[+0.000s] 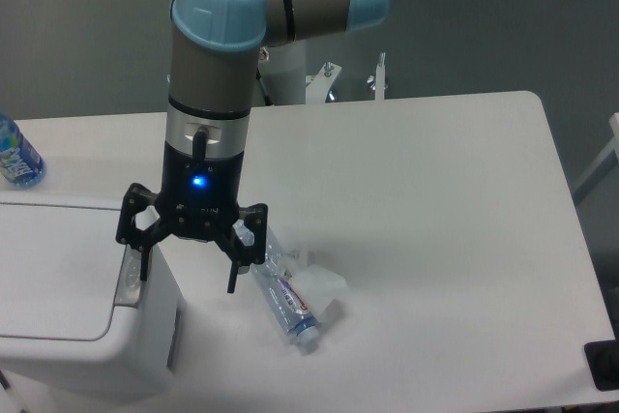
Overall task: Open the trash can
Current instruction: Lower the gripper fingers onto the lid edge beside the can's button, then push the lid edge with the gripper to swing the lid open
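Note:
The trash can (68, 307) is a boxy white bin at the lower left, its flat lid down and closed. A grey push-button strip (129, 278) runs along its right rim. My gripper (187, 270) hangs open above the bin's right edge, pointing down. Its left fingertip (141, 263) sits right over the grey strip; whether it touches the strip I cannot tell. The right fingertip (232, 278) hangs over the table beside the bin.
A crushed clear plastic bottle (285, 295) lies on the white table (435, 239) just right of the gripper, with a bit of crumpled white paper (324, 287) next to it. A blue-labelled bottle (17, 157) stands at the far left edge behind the bin.

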